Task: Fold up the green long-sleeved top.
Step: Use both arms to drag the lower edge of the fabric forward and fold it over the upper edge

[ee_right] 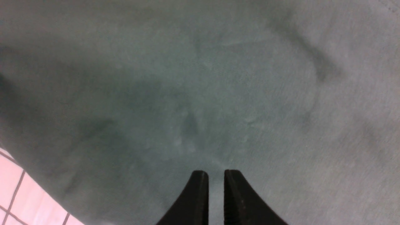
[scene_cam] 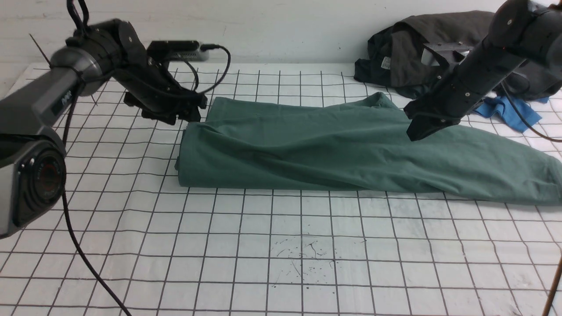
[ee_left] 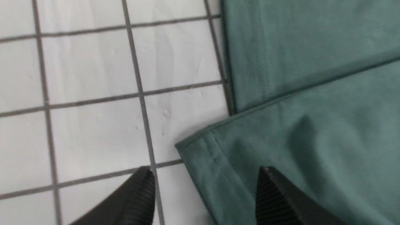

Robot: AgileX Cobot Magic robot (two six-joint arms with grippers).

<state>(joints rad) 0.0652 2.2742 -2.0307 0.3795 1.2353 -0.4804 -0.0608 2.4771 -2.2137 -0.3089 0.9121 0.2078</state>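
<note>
Straddling a hem corner of the green long-sleeved top [ee_left: 312,125], the left pincer [ee_left: 205,170] is held wide open; the right pincer [ee_right: 215,172] is seen almost closed, seemingly empty, over the cloth. The top is laid sideways across the gridded bench [scene_cam: 281,245], with dark garments [scene_cam: 421,48] behind it.

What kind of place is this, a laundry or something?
Likely a robotics test lab, not a laundry: a left arm and right arm reach over a grid-marked table holding a green top, dark clothes piled behind.
</note>
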